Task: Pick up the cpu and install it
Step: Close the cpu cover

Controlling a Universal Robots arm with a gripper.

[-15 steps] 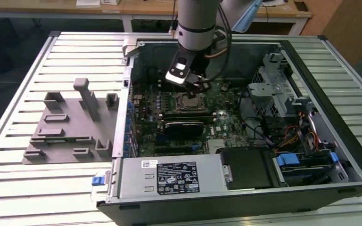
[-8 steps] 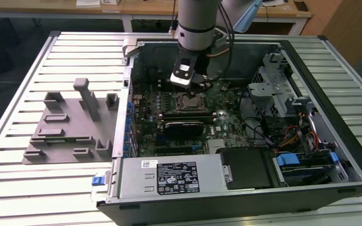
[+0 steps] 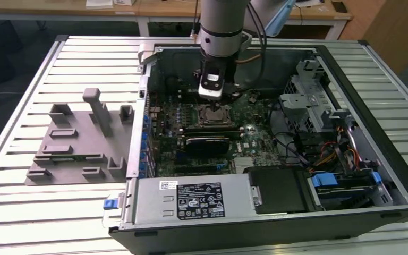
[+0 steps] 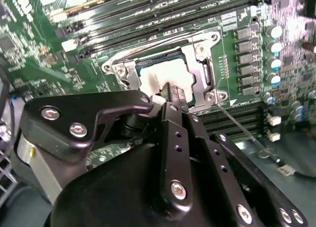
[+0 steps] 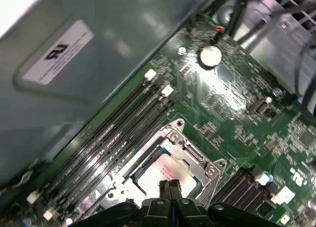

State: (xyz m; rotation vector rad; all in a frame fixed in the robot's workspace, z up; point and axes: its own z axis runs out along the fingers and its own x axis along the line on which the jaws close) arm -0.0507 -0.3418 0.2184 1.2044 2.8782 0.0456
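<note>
Second wrist view: cpu [image 4: 165, 76] seated flat inside socket [image 4: 200, 64], directly beneath gripper [image 4: 173, 94]. Jaws closed together, gripping nothing. Poised over cpu's edge, perhaps touching it.

Silver-grey arm [image 3: 222, 21], black claw [image 4: 170, 94], silver screws [image 4: 178, 189]

Soft, even overhead light leaves the pale slatted counter [image 3: 19, 202] bright and the inside of the open computer case [image 3: 374, 212] dim and shadowed, while in both wrist views the cpu [image 4: 170, 75] and motherboard [image 5: 232, 103] catch white glare, and the case wall [image 5: 108, 54] washes out at one corner.
</note>
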